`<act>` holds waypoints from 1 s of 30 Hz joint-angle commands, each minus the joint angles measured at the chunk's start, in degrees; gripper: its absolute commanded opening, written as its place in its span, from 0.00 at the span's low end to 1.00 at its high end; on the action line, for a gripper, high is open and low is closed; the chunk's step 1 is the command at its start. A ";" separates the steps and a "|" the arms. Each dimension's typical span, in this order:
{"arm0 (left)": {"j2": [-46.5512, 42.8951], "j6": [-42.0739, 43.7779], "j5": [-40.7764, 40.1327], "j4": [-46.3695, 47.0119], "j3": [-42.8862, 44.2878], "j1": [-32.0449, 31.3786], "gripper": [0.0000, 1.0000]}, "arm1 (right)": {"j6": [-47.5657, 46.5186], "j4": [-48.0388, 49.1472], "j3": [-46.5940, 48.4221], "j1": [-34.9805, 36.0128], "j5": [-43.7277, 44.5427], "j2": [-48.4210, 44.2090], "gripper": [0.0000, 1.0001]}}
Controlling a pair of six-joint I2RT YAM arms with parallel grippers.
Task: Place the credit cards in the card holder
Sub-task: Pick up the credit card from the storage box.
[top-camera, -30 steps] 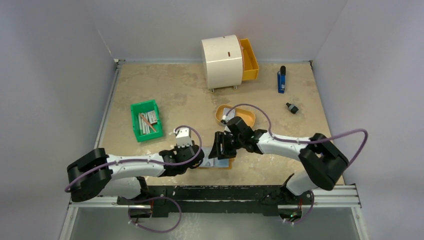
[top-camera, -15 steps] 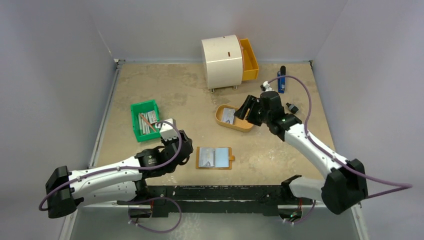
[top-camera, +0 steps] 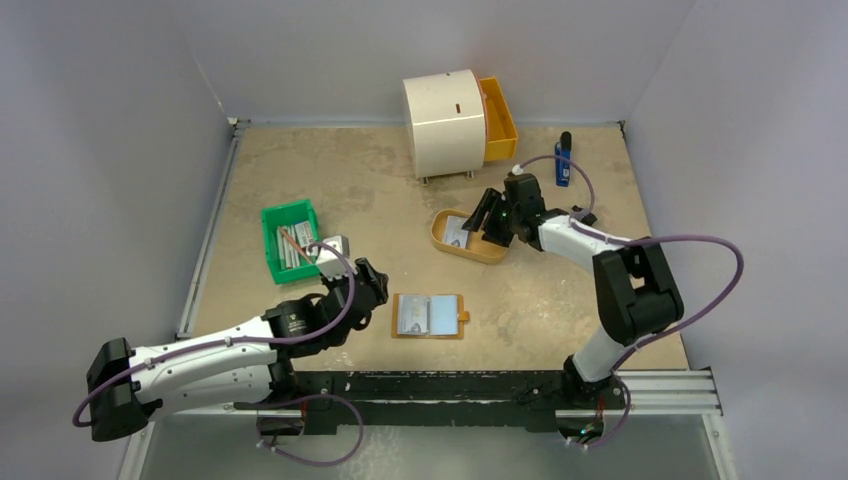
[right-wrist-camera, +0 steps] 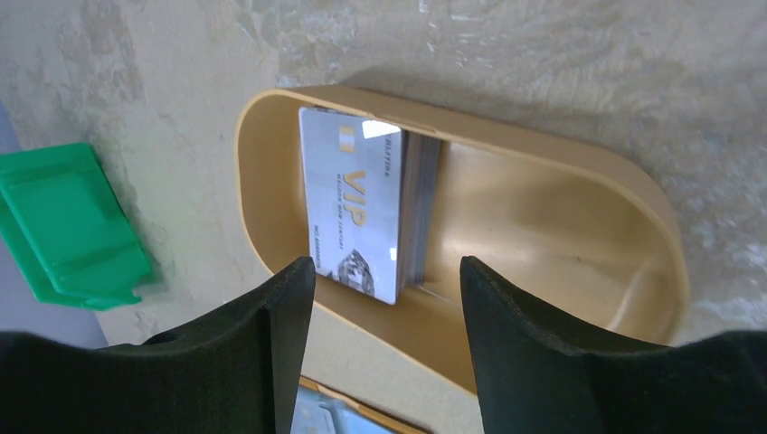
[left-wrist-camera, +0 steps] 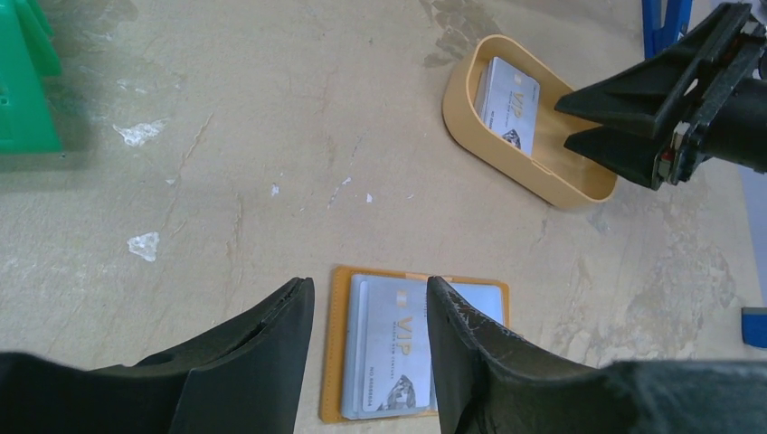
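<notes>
The tan card holder (top-camera: 430, 316) lies open near the table's front, with a pale grey "VIP" credit card (left-wrist-camera: 399, 351) in its left side. More credit cards (right-wrist-camera: 353, 203) are stacked in a tan oval tray (top-camera: 487, 250), also seen in the left wrist view (left-wrist-camera: 508, 99). My right gripper (top-camera: 480, 217) is open and empty, hovering at the tray's right end, jaws framing the stack (right-wrist-camera: 387, 271). My left gripper (top-camera: 370, 288) is open and empty just left of the card holder; its fingers are raised, clear of the holder.
A green bin (top-camera: 292, 240) of grey bars stands left of the left gripper. A white cylindrical unit (top-camera: 445, 122) with an orange drawer (top-camera: 498, 118) stands at the back. A blue object (top-camera: 563, 160) lies at the back right.
My right gripper left the card holder, swung back right to the tray. My left arm rose beside the holder.
</notes>
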 commanded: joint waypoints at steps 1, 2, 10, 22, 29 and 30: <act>0.48 1.11 0.12 2.70 -0.93 0.02 0.49 | -0.98 2.78 4.85 -0.20 -1.84 3.52 0.63; 0.82 0.91 -0.13 2.46 -0.81 0.02 0.48 | -1.15 2.81 5.12 -0.21 -1.98 4.42 0.62; 3.28 0.39 -0.33 1.66 -0.04 0.02 0.47 | -2.09 1.54 6.28 -0.19 -2.22 8.77 0.59; 4.66 0.30 -0.73 2.37 0.03 0.02 0.46 | -2.08 1.52 5.12 -0.30 -2.76 10.05 0.39; 5.05 0.22 -0.82 2.63 -0.19 0.02 0.45 | -1.13 1.87 2.73 -1.17 -2.48 8.24 0.33; 5.20 0.20 -0.76 2.70 -0.08 0.02 0.45 | -1.07 2.08 2.28 -1.31 -2.48 7.97 0.32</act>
